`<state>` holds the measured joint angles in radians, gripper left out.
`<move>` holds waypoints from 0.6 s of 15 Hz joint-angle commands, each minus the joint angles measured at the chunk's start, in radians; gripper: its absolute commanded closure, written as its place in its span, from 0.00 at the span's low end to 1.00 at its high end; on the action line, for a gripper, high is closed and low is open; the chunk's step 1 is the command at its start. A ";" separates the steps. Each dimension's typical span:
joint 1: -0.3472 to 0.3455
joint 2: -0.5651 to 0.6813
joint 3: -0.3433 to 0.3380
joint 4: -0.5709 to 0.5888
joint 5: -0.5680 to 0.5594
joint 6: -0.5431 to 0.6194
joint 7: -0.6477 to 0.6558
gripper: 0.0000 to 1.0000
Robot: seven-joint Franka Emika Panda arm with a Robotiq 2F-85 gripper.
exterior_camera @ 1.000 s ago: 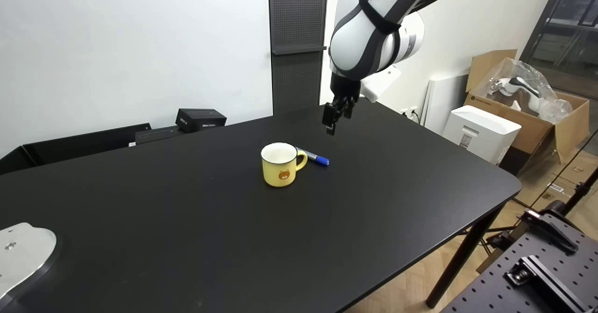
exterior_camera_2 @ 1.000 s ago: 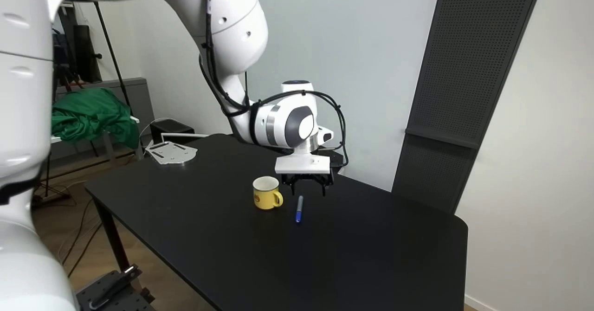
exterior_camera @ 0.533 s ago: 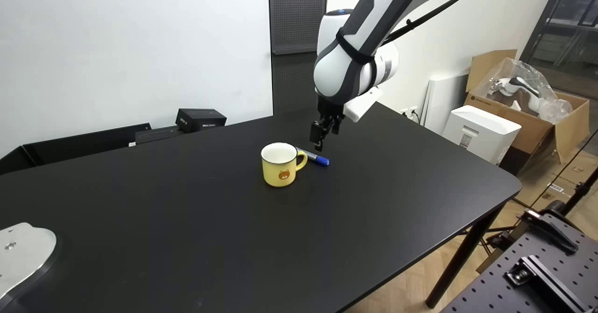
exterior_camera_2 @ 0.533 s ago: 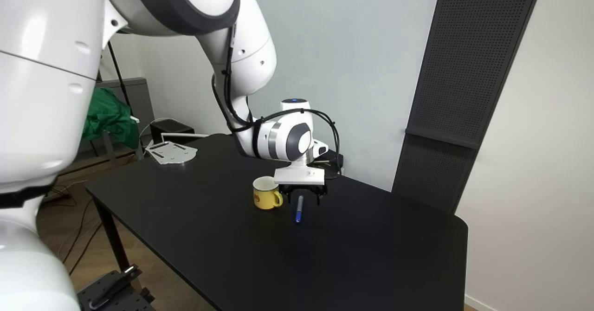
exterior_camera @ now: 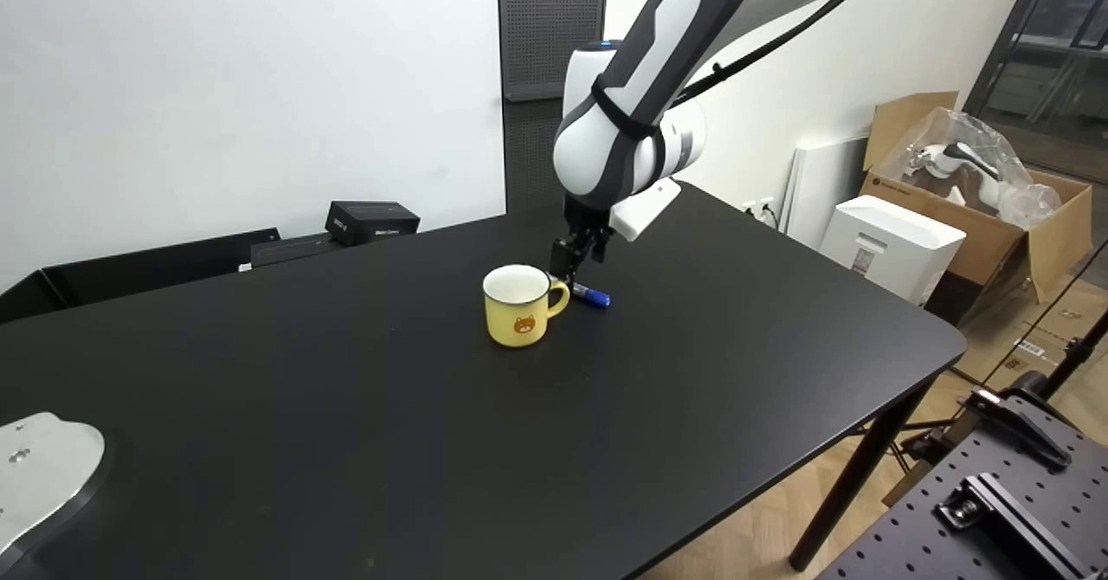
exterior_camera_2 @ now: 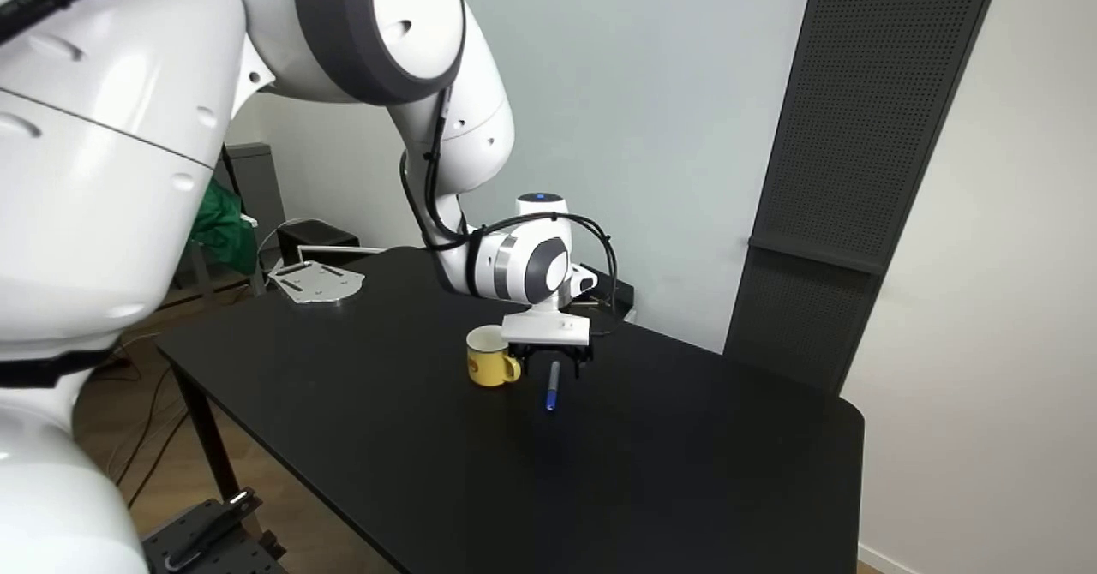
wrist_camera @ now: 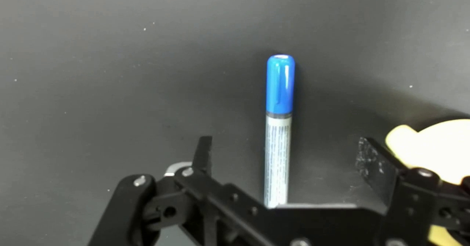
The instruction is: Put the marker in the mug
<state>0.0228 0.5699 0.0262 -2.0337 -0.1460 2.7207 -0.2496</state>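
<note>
The marker [exterior_camera: 593, 296], with a blue cap and pale barrel, lies flat on the black table beside the mug; it also shows in an exterior view [exterior_camera_2: 553, 387] and in the wrist view [wrist_camera: 279, 91]. The yellow mug [exterior_camera: 516, 316] stands upright with its handle toward the marker. It shows in an exterior view [exterior_camera_2: 487, 367] and at the right edge of the wrist view [wrist_camera: 444, 147]. My gripper [wrist_camera: 284, 139] is open, low over the marker, its fingers on either side of the barrel. One finger is very close to the mug's handle; I cannot tell whether they touch. The marker's rear end is hidden.
The black table [exterior_camera: 415, 441] carries a metal plate [exterior_camera_2: 315, 283] at its far end. A dark box [exterior_camera: 372, 221] sits by the wall. A white bin [exterior_camera: 892, 247] and an open cardboard box [exterior_camera: 952, 208] stand on the floor beyond the table's edge.
My gripper has moved down and toward the mug, now low over the marker. The mug appears to have shifted very slightly away from the gripper. The marker has not moved.
</note>
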 commanded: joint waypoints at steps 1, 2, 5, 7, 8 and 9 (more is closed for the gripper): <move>-0.015 0.042 0.018 0.051 0.016 -0.013 0.011 0.00; -0.017 0.048 0.019 0.054 0.019 -0.012 0.010 0.01; -0.022 0.060 0.018 0.064 0.019 -0.014 0.006 0.31; -0.025 0.064 0.019 0.064 0.019 -0.013 0.006 0.45; -0.025 0.066 0.019 0.065 0.020 -0.013 0.005 0.53; -0.027 0.069 0.019 0.065 0.020 -0.014 0.005 0.59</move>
<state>0.0112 0.6154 0.0322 -2.0017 -0.1335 2.7190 -0.2511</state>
